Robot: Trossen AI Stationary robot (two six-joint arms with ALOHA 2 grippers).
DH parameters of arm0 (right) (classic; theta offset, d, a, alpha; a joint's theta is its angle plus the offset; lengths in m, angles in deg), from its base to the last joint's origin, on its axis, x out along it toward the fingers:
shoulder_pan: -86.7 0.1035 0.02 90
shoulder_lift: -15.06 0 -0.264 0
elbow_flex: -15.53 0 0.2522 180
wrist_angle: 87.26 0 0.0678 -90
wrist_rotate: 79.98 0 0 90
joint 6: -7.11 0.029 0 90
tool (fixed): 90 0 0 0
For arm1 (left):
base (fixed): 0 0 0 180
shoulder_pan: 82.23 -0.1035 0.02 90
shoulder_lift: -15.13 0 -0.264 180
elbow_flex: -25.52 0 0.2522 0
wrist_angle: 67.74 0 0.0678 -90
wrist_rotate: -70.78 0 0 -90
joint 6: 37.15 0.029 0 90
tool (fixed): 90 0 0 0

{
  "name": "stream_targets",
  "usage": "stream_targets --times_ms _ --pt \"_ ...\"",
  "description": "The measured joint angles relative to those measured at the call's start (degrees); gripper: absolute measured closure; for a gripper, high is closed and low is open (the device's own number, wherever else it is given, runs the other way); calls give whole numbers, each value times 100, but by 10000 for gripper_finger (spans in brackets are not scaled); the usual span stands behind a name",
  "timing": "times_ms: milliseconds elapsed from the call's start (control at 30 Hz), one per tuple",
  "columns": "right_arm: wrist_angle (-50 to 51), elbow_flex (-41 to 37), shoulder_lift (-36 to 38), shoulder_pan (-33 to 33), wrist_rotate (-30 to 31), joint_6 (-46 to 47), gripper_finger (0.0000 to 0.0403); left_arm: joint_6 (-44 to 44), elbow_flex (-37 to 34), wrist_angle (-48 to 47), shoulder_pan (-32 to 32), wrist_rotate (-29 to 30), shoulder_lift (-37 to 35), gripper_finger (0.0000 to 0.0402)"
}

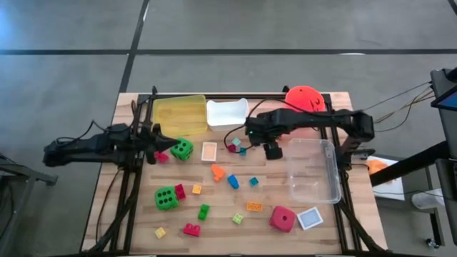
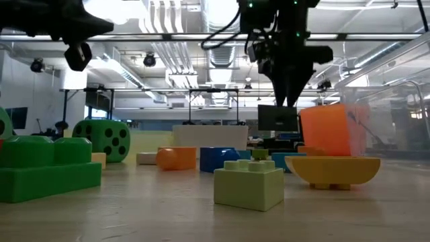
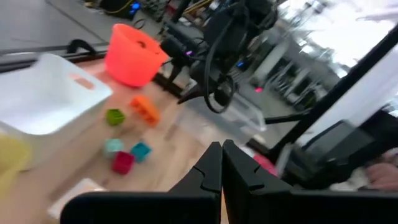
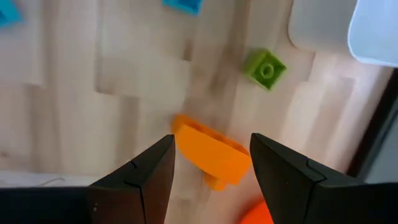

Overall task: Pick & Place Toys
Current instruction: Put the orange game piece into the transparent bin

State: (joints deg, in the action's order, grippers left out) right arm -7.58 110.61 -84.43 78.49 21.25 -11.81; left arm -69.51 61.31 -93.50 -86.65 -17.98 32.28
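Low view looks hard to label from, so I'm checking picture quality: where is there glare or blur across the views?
Low view: ceiling lights glare, arms silhouetted. Left wrist view: white tray blurred. Right wrist view: orange piece smeared. High view: evenly lit.

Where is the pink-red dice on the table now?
In the high view the pink-red dice lies near the table's front edge, on the right arm's side, beside a flat square card and just in front of the clear tray.

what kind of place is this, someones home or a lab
Most likely a robotics lab or workshop, not a home: a wooden table framed by dark rails, a bare concrete floor around it, and exposed ceiling ducts with strip lights.
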Motion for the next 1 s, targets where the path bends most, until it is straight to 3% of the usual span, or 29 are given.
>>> stream_targets --times_ms 267,600,1000 --pt "457 -2 -225 4 967 -127 197 404 496 -903 -245 223 450 401" --pt "355 -20 -321 -34 989 -479 197 406 476 -904 -291 393 509 401" --pt "377 -85 -994 -44 982 -790 197 343 463 -961 -291 393 519 401"
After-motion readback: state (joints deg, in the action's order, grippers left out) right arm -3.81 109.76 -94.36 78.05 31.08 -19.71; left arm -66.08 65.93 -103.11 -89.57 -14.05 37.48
